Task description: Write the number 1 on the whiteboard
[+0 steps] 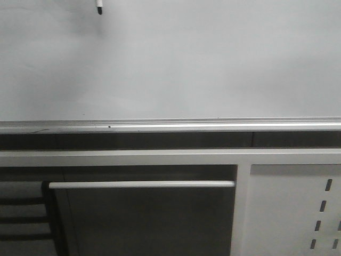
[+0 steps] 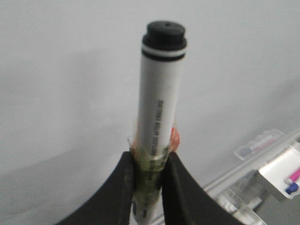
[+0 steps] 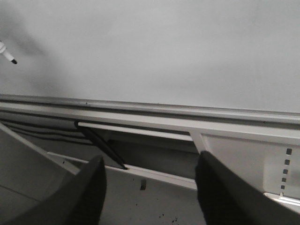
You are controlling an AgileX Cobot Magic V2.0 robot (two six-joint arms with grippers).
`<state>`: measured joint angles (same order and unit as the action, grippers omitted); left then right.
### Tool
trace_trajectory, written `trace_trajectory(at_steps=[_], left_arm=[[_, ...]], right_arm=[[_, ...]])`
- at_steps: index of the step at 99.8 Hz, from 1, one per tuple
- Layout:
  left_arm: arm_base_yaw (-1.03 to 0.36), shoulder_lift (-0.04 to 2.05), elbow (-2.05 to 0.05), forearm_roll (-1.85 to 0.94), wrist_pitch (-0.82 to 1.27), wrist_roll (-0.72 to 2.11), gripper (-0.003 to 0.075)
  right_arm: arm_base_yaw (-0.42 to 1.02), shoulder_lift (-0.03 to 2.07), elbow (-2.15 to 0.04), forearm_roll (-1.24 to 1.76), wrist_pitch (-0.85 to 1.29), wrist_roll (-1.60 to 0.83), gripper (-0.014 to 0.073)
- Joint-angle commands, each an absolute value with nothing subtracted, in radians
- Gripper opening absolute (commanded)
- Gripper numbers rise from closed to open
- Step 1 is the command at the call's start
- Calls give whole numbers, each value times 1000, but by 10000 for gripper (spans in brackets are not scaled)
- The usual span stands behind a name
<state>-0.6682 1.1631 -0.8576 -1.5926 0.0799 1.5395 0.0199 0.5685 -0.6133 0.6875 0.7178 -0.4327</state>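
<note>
The whiteboard [image 1: 176, 58] fills the upper half of the front view as a plain glossy grey-white panel. The number 1 is out of view; the board surface I see is bare. My left gripper [image 2: 150, 159] is shut on a white marker [image 2: 159, 93] with a taped barrel, its black end pointing at the whiteboard [image 2: 61, 70]. Only the marker's tip [image 1: 99, 6] shows at the front view's top edge, left of centre. I cannot tell whether it touches the board. The marker tip [image 3: 8, 56] also shows in the right wrist view. My right gripper [image 3: 150, 161] is open and holds nothing, low below the board.
A silver rail [image 1: 170, 126] edges the board's bottom. Under it are a white metal panel with slots [image 1: 298, 208] and a horizontal bar [image 1: 141, 184]. A clear tray [image 2: 260, 142] with spare markers sits on the rail. Black cables [image 3: 101, 145] hang below.
</note>
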Motion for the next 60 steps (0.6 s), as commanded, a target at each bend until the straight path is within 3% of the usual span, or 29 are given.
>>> trace_trajectory(at_steps=[1,34,60], left_arm=[[-712,1136,-861,-1562,141,1539,-20],[-993,1170,-811,-1468,112,1539,-20],[-1094,1236,-811,-1456,113,1539,-20]], right_arm=[[20,595,-680,727,743,-452,385],[20,769,-878,924,1032,-673,385],[57,871,-984,987,1137,-726,385]])
